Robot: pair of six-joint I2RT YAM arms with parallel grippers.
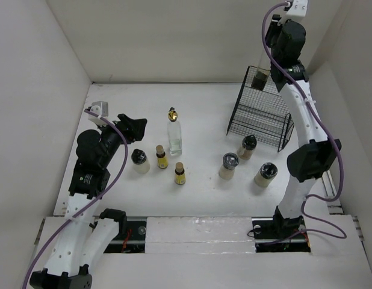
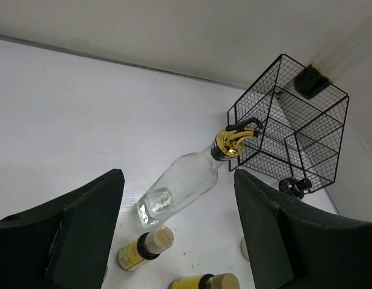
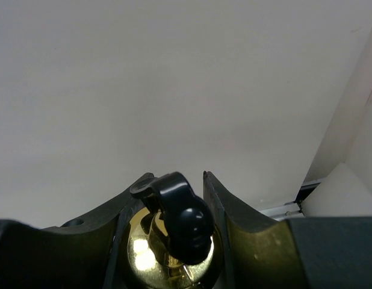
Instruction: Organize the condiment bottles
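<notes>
One tall clear glass bottle point(image 1: 174, 136) with a gold pourer top stands mid-table; the left wrist view shows it point(image 2: 180, 186) ahead of my open, empty left gripper point(image 2: 179, 176), which hovers to its left point(image 1: 135, 127). Two tiny yellow brown-capped bottles point(image 1: 161, 157) point(image 1: 180, 174) stand in front of it. Four cream dark-lidded shakers point(image 1: 140, 161) point(image 1: 228, 166) point(image 1: 247, 146) point(image 1: 265, 174) stand in a loose row. My right gripper point(image 1: 276, 27) is shut on the gold top point(image 3: 144, 253) of the second tall bottle, over the back left of the black wire basket point(image 1: 261, 114).
The wire basket stands at the back right against the wall, also seen in the left wrist view point(image 2: 294, 132). White walls enclose the table on three sides. The right arm's forearm point(image 1: 306, 120) reaches over the basket's right side.
</notes>
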